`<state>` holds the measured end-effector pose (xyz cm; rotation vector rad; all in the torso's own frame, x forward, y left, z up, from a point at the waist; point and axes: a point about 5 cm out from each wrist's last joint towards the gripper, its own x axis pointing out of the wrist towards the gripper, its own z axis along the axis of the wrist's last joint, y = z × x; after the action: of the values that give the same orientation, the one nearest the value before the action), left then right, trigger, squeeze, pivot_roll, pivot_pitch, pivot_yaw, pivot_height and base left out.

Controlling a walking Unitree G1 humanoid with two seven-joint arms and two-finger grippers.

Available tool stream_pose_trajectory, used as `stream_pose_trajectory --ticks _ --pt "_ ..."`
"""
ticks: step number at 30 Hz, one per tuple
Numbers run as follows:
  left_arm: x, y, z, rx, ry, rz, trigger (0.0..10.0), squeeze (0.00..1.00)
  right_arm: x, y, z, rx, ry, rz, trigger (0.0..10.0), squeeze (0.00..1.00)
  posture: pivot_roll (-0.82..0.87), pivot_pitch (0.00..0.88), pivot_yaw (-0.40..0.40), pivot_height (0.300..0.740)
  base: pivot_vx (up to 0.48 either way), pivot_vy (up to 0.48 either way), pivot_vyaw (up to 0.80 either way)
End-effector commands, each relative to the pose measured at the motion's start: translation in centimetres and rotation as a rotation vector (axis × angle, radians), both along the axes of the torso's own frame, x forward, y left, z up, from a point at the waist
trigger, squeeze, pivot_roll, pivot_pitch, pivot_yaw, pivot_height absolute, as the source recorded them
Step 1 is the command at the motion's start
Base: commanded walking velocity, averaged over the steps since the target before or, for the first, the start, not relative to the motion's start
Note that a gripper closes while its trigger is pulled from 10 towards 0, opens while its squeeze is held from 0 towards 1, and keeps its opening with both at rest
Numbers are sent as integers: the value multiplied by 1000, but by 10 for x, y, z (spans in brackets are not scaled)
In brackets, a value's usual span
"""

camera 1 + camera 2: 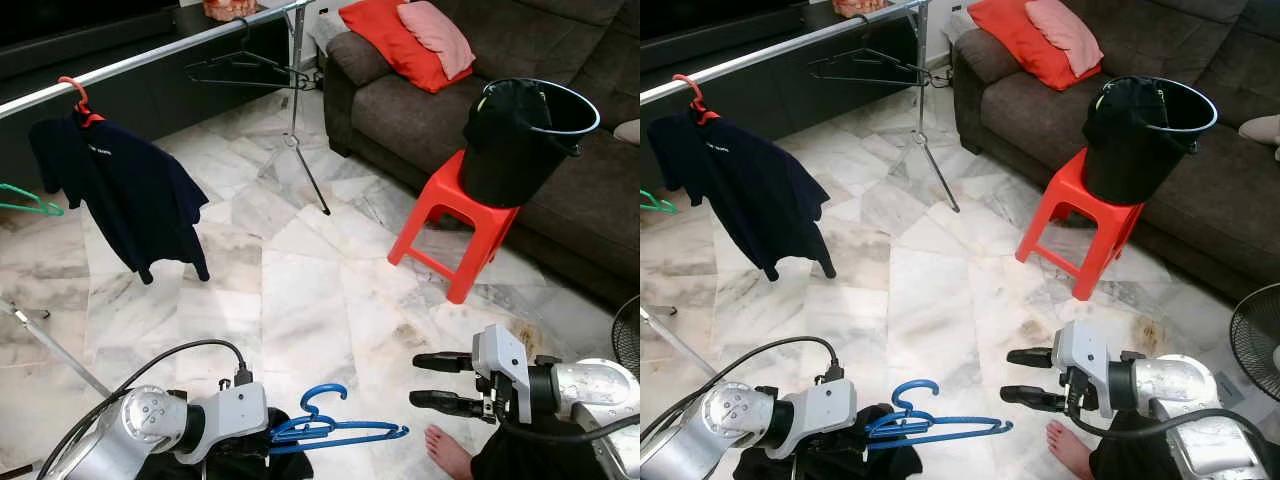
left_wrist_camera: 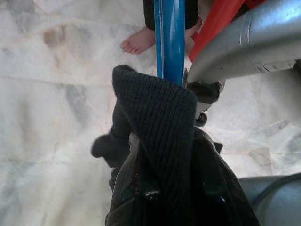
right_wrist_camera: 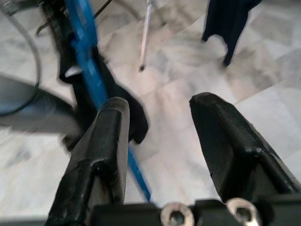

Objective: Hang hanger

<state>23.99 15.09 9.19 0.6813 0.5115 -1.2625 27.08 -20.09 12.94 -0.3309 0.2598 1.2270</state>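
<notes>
The blue hanger sits low in the frame's centre over the marble floor, pinched by the left end effector (dark cloth bunched around it). The right end effector, fingers spread, hovers at lower right, apart from the hanger.

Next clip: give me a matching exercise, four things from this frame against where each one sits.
Things:
1. blue hanger
2. black bucket
3. navy shirt
4. red cushion

Places:
A. on the sofa
B. hanging from the clothes rail
C. held at the left gripper with a dark garment
D. on the red plastic stool

Pairs: 1-C, 2-D, 3-B, 4-A
</notes>
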Motion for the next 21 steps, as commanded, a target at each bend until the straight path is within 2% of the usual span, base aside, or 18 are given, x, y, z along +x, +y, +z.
stream_pose_trajectory --ticks 1,3,9,10,13,21 --pt "2 -8 8 -12 -18 -29 10000 0 2 4 -4 6 -15 -2 10000 0 52 154 -47 740 0 0 0" --pt "8 -13 15 -22 -46 -42 10000 0 1 16 -8 57 4 34 10000 0 56 155 -47 740 0 0 0" --pt "13 -27 30 -52 -77 -86 10000 0 4 21 -22 14 -2 46 10000 0 66 153 -54 740 0 0 0" --pt "11 -31 33 -64 -74 -104 10000 0 1 22 -24 21 29 75 10000 0 66 154 -54 740 0 0 0" --pt "9 -36 34 -71 -73 -125 10000 0 -5 19 -29 4 63 116 10000 0 66 154 -54 740 0 0 0" --pt "8 -43 38 -76 -73 -137 10000 0 -7 11 -31 10 99 125 10000 0 58 156 -63 740 0 0 0"
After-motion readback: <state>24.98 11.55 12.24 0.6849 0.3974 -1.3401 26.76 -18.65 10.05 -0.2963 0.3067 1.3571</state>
